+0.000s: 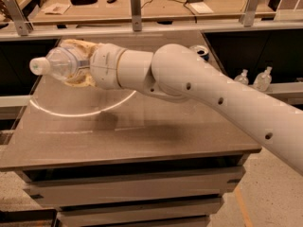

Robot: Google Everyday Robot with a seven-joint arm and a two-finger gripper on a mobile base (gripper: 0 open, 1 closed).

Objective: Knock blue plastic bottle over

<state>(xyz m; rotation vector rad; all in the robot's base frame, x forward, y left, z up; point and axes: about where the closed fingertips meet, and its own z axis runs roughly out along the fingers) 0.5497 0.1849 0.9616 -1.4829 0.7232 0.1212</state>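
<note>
The blue plastic bottle (56, 63) is clear with a white cap and lies sideways in the air, cap pointing left, above the table's far left part. My gripper (72, 66) is shut on the bottle's body; one tan finger shows above it and one below. The label and the bottle's base are hidden inside the gripper. My white arm reaches in from the lower right across the table (142, 131).
A blue can (202, 51) stands at the table's far right, partly hidden behind my arm. Two tiny clear pump bottles (243, 76) stand on a ledge to the right. A metal rail (142, 30) and a cluttered bench lie behind the table.
</note>
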